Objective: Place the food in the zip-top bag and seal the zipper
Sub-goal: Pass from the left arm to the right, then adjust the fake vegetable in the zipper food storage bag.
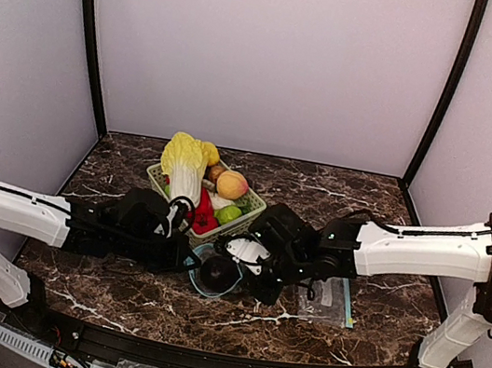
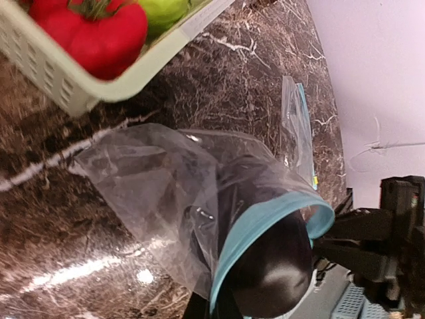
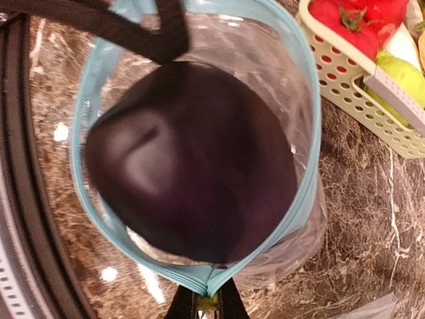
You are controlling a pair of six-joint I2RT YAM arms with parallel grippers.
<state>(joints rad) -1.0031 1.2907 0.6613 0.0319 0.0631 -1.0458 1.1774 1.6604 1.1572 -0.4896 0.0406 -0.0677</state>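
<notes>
The clear zip-top bag (image 2: 153, 179) with a teal zipper rim (image 3: 309, 133) sits on the marble table in front of the basket, its mouth held wide. A dark purple eggplant (image 1: 216, 275) fills the mouth (image 2: 275, 266) (image 3: 192, 159). My left gripper (image 1: 185, 251) (image 2: 207, 311) is shut on the rim's left side. My right gripper (image 1: 243, 278) (image 3: 207, 307) is shut on the opposite end of the rim. A round orange-yellow peach (image 1: 232, 184) and a small green fruit (image 1: 229, 213) (image 2: 163, 10) (image 3: 398, 73) lie in the basket.
The cream perforated basket (image 1: 252, 206) (image 2: 60, 80) (image 3: 345, 86) behind the bag also holds a pale cabbage (image 1: 185, 166) and red peppers (image 1: 204, 220) (image 2: 99, 36) (image 3: 358, 20). Another flat clear plastic bag (image 1: 330, 302) (image 2: 295, 126) lies to the right. Black rails line the near table edge.
</notes>
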